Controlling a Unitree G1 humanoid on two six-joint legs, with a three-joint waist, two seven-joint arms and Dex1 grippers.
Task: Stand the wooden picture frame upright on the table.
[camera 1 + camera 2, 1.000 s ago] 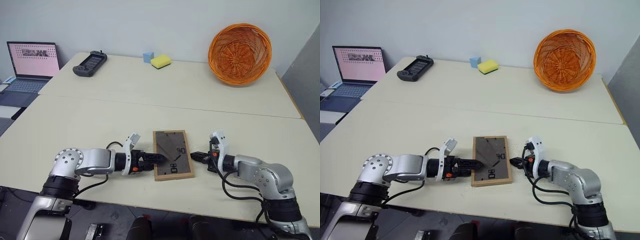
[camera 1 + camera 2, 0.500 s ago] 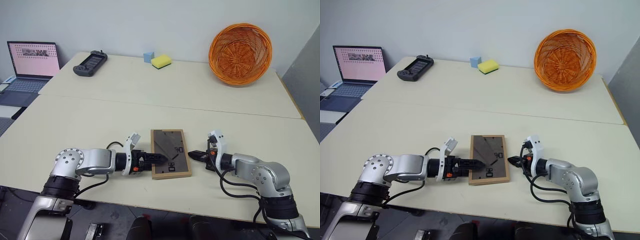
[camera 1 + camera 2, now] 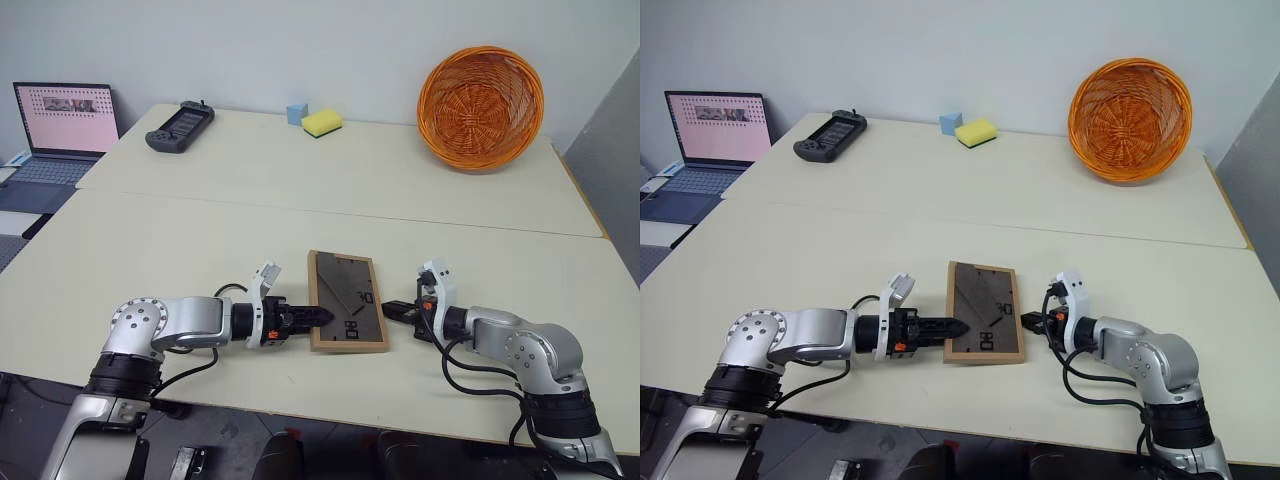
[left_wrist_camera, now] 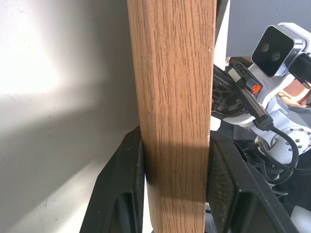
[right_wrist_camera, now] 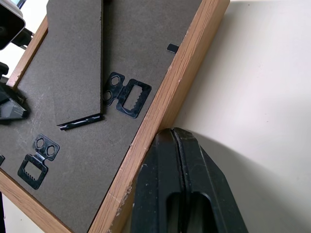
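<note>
- Head view: the picture frame [image 3: 347,315] lies back-up on the worktop [image 3: 200,240], left pincer [image 3: 318,317] at its left edge, right pincer [image 3: 392,311] beside its right.
- Left wrist: fingers [image 4: 221,179] clamp the wooden edge.
- Right wrist: closed, empty pincer touches the rim. The grip looks made; next comes tipping it upright.

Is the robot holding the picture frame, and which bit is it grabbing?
Yes. The left gripper has its jaws on the wooden picture frame, clamping its left wooden edge. The right gripper is shut, with its tip against the frame's right edge.
</note>
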